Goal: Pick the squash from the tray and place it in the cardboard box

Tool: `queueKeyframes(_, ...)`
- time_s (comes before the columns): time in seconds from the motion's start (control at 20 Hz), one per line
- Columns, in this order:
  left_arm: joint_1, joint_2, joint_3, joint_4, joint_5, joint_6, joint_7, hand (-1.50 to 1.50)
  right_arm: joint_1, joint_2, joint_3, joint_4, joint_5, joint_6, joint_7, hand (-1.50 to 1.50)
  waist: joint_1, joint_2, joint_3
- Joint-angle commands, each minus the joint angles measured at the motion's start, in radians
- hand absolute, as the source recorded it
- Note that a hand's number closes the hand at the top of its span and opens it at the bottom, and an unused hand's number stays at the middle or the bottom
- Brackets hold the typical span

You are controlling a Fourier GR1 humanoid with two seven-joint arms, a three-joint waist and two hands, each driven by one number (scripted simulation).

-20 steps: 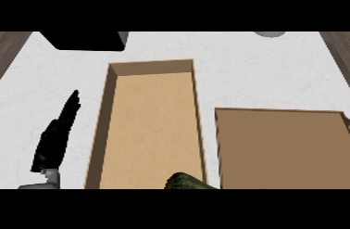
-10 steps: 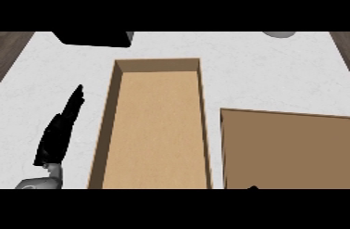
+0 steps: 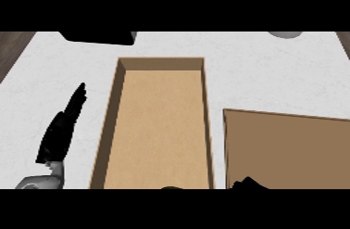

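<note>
In the head view you are looking steeply down at the white counter (image 3: 273, 75). The cardboard box (image 3: 115, 130) is lying open in the middle, long and narrow, running from 12 o'clock down to 6 o'clock. Its floor and inner walls are showing as plain tan board.

The tray (image 3: 294, 149) is sitting at 4 o'clock, just beside the box's right wall. It is showing you a flat brown surface, darker than the box.

You are not getting a clear sight of the squash. Only a dark sliver (image 3: 171, 187) is peeking in at 6 o'clock, at the near end of the box, and you cannot tell from it whether it is the squash, nor its colour or shape.

The left hand (image 3: 61, 130) is resting at 8 o'clock on the counter, left of the box and apart from it. Its fingers are lying straight and pressed together, pointing toward 12 o'clock and holding nothing.

The right hand (image 3: 246, 182) is showing only as a small black tip at 5 o'clock, over the tray's near left corner. You cannot tell how it is set.

A black object (image 3: 96, 36) is lying at 11 o'clock, and a grey object (image 3: 284, 34) at 1 o'clock, both cut by the upper edge.
</note>
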Motion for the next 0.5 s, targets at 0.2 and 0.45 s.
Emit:
queueKeyframes(0.2,-0.010,0.005,-0.002,0.010,0.000,-0.010,-0.009,0.00,-0.188,0.192,-0.200,0.237,-0.078,-0.070,0.112,-1.50,0.017,0.004,0.001)
queueKeyframes(0.45,-0.029,-0.025,-0.020,0.021,-0.013,0.010,0.012,0.00,-0.403,0.197,-0.317,0.410,-0.144,-0.272,0.100,-1.50,0.005,-0.007,0.006)
